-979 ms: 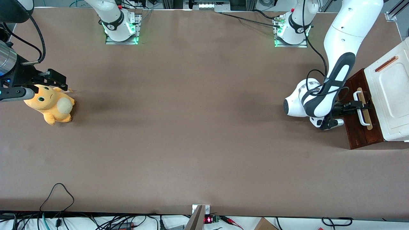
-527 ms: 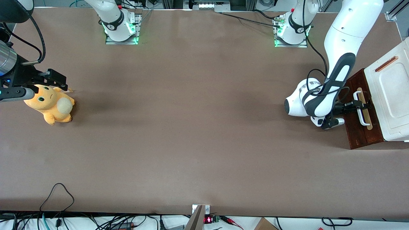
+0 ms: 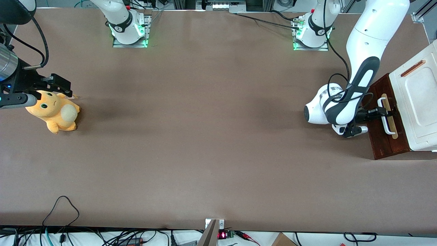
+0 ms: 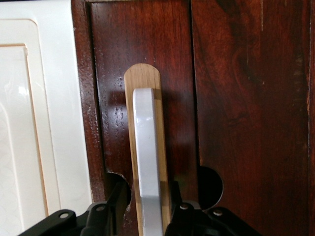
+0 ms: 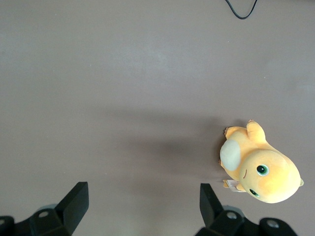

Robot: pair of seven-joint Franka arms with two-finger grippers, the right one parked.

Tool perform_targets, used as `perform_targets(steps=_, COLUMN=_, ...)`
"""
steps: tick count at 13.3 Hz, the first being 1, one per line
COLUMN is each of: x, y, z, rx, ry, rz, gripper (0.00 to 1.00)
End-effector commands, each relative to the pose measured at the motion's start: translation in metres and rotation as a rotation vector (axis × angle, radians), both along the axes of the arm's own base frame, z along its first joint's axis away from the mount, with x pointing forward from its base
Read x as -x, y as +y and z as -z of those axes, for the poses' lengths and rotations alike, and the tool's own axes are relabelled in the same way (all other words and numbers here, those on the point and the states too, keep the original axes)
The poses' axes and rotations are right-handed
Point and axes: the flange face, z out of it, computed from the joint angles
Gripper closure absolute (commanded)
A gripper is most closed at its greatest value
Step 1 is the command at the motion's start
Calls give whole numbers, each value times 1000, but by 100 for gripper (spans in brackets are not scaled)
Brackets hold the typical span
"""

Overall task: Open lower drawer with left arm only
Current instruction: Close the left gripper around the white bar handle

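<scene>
A: Two black fingers [image 4: 115, 206] of the gripper [image 4: 147, 216] straddle the white bar handle [image 4: 147, 162], one on each side of it. They are still closing on the bar and its pale wood strip [image 4: 142, 78], so I log the gripper as not yet clamped on the handle.

B: Front view agrees? Position of the gripper [image 3: 384, 112]?

A: Agrees. It sits at the handle [image 3: 385, 118], about midway along the bar, in front of the lower drawer [image 3: 384, 141]. The left arm [image 3: 362, 44] bends down to it from its base at the working arm's end of the table [image 3: 205, 136].

B: Drawer state?

A: Its dark red-brown front [image 4: 236, 98] shows just beside the white cabinet top [image 3: 414, 99], at the working arm's end of the table. Whether it is pulled out at all, I cannot tell. None of its inside is visible, so contents not recorded.

B: Cabinet top?

A: White, with a copper-coloured slot [image 3: 412, 68] near the edge farther from the front camera. In the wrist view the white top [image 4: 44, 113] borders the dark wood directly.

B: Other items?

A: One orange plush toy [image 3: 54, 112] lies on the table toward the parked arm's end, well apart from the drawer. The right wrist view shows the same toy [image 5: 261, 169] on its side on bare tabletop.
</scene>
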Motion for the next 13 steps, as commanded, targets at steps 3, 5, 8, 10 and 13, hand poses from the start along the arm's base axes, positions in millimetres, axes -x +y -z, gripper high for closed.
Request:
perform_targets(steps=3, x=5, y=5, z=-5, rx=-17, ry=0, rz=19, gripper=70)
perform_targets(steps=5, x=5, y=5, z=-5, rx=-17, ry=0, rz=19, gripper=79)
perform_targets(steps=8, x=4, y=5, z=-5, rx=-17, ry=-1, rz=19, gripper=89)
perform_targets(steps=10, x=4, y=4, z=-5, rx=-16, ry=-1, rz=21, gripper=95)
perform_targets(steps=13, x=3, y=-4, z=-7, rx=-15, ry=-3, rz=35, gripper=99)
